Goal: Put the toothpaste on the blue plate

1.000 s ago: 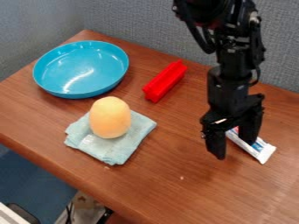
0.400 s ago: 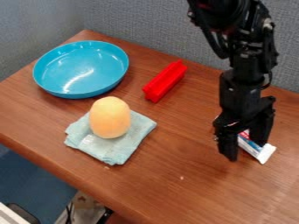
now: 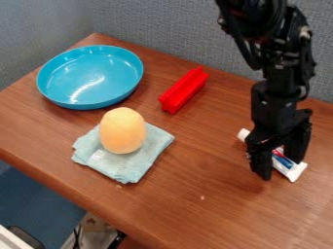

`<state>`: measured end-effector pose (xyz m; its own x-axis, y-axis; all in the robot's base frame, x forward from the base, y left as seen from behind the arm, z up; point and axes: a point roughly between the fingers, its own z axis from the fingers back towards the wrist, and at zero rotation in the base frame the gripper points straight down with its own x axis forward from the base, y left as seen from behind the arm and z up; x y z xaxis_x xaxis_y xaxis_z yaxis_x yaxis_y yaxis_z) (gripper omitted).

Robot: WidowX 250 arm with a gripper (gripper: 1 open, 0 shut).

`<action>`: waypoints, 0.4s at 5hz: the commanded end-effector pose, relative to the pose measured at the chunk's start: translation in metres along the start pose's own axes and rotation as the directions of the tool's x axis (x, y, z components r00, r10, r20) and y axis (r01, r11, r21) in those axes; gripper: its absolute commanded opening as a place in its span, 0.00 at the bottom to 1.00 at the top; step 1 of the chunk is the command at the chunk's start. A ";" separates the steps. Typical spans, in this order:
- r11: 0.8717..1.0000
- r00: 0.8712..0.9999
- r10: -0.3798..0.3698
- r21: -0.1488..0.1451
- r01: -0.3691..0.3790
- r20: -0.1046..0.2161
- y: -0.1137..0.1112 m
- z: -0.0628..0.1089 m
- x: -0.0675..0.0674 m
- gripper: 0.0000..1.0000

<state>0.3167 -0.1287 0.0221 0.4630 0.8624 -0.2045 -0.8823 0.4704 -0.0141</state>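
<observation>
- At the left, the blue plate sits where it did a second ago, its bare inside facing up; the toothpaste has yet to reach it.
- Next along, the peach-coloured egg-shaped thing on the pale teal cloth has not shifted either, nor has the red block beyond it.
- The change is at the right: the gripper has moved rightward from beside the toothpaste to a place over its middle. The tube's upper-left end, hidden behind the gripper earlier, now shows.
- For the task, this looks like the lining-up before a grasp. The tube lies on the wooden table, well apart from the plate, so the carry remains to be done.
- The arm comes down from the top edge, nearly upright, with the gripper pointing at the table. Its fingers stand apart, one toward the near left of the tube and one toward the far right, with no clamp on it; whether either touches the tube cannot be told.
- The next move probably calls for closing squarely across the slanting tube; an off-centre pinch could make it swivel.
</observation>
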 end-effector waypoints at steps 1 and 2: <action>0.999 1.000 -0.022 -0.038 0.022 0.019 -0.014 0.005 -0.004 1.00; 0.999 0.999 -0.022 -0.044 0.023 0.028 -0.017 0.001 -0.001 1.00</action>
<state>0.3264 -0.1310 0.0132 0.4617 0.8669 -0.1880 -0.8847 0.4654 -0.0262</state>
